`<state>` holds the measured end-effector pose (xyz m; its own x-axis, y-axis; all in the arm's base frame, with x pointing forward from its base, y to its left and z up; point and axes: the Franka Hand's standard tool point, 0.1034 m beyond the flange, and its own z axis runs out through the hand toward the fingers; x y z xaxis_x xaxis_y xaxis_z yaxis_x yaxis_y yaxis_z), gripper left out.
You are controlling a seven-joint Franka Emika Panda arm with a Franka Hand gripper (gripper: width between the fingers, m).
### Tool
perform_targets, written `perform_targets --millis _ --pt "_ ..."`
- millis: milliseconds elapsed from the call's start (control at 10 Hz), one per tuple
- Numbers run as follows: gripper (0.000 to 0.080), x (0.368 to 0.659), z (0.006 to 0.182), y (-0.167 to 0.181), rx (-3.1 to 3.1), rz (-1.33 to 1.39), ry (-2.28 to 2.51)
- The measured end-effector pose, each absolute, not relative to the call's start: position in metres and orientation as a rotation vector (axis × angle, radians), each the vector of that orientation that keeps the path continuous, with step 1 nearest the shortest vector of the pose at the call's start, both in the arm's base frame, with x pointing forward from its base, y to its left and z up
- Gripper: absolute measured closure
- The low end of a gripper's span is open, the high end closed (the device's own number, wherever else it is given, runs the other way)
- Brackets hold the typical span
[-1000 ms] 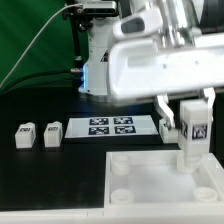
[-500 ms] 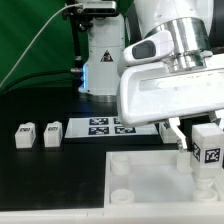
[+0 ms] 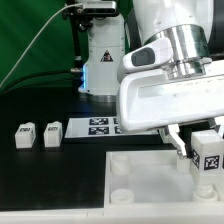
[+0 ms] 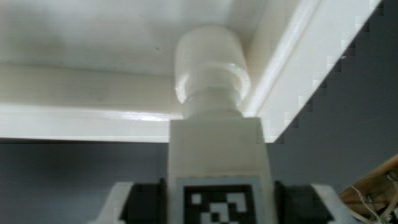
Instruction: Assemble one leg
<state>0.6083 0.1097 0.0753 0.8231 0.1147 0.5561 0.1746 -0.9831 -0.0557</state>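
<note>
My gripper (image 3: 207,152) is shut on a stubby white leg (image 3: 209,155) with a black-and-white marker tag, and holds it upright over the near right part of the large white panel (image 3: 150,180). In the wrist view the leg (image 4: 217,120) runs from between my fingers (image 4: 134,200) down to the panel (image 4: 71,95), its round end near a corner by the panel's raised edge. Whether the end sits in a socket I cannot tell. Two more legs (image 3: 24,135) (image 3: 52,133) stand on the black table at the exterior view's left.
The marker board (image 3: 105,126) lies flat behind the panel. The robot's base (image 3: 100,60) stands at the back with a cable running left. The panel has round sockets (image 3: 118,168) (image 3: 118,197) along its left side.
My gripper has moved with the leg toward the exterior view's right and slightly down, from above the panel's far right corner to its near right corner.
</note>
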Motion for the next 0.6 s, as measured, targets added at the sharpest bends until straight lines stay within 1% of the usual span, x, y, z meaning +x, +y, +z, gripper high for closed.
perform_targets --millis 200,600 --pt "0.0509 0.6088 0.069 0.1103 -2.899 -0.873 -0.227" --pt "0.0509 0.6092 0.0683 0.1113 -2.893 -0.903 -0.209"
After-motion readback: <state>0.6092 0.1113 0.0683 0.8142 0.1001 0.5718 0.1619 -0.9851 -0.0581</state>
